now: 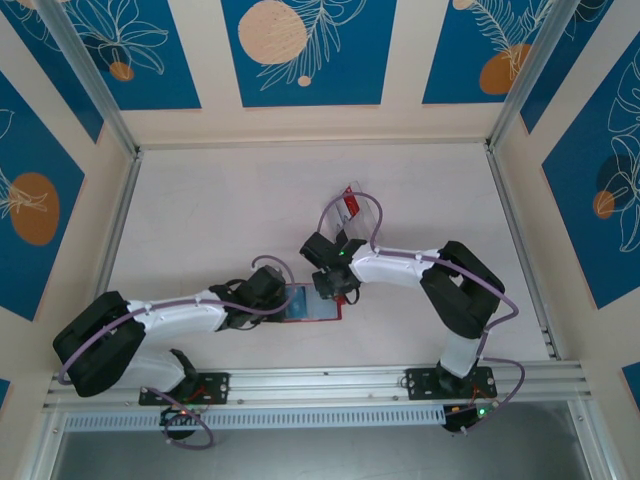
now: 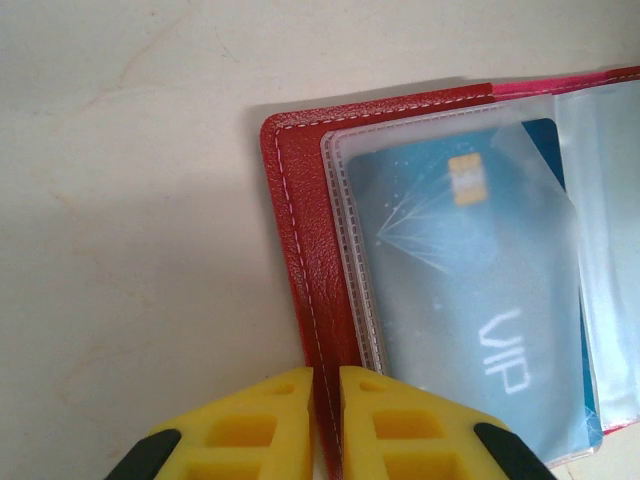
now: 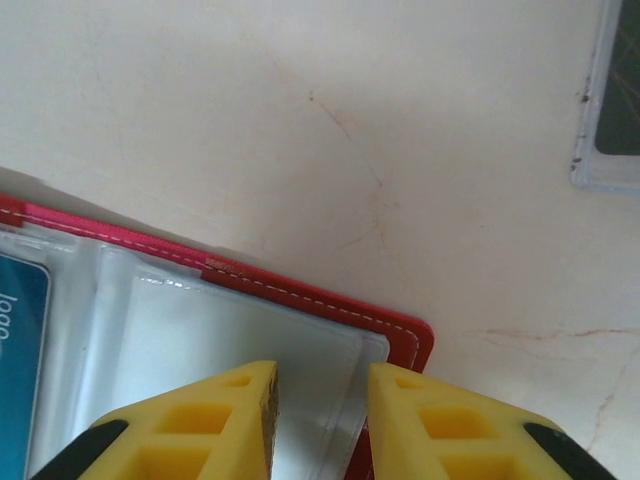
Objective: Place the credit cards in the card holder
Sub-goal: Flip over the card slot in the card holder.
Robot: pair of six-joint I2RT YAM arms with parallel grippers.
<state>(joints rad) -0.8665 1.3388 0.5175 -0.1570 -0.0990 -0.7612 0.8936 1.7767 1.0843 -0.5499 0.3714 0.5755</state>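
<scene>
The card holder [image 1: 318,308] lies open near the table's front middle, a dark red cover [image 2: 300,230] with clear sleeves. A teal-blue credit card [image 2: 470,290] marked VIP sits inside the left sleeve, and its edge [image 3: 15,330] shows in the right wrist view. My left gripper [image 2: 325,400] is shut on the cover's left edge [image 1: 272,300]. My right gripper [image 3: 322,400] stands partly open over the holder's right corner [image 3: 300,295], its yellow fingers either side of a clear sleeve's edge [image 1: 335,290]. More credit cards [image 1: 350,205], red and pale, lie farther back.
A clear plastic tray [image 1: 368,218] sits behind the holder at the table's middle; its corner with a dark card [image 3: 610,100] shows in the right wrist view. Metal rails [image 1: 300,382] border the front and sides. Bare tabletop [image 1: 200,210] stretches left and back.
</scene>
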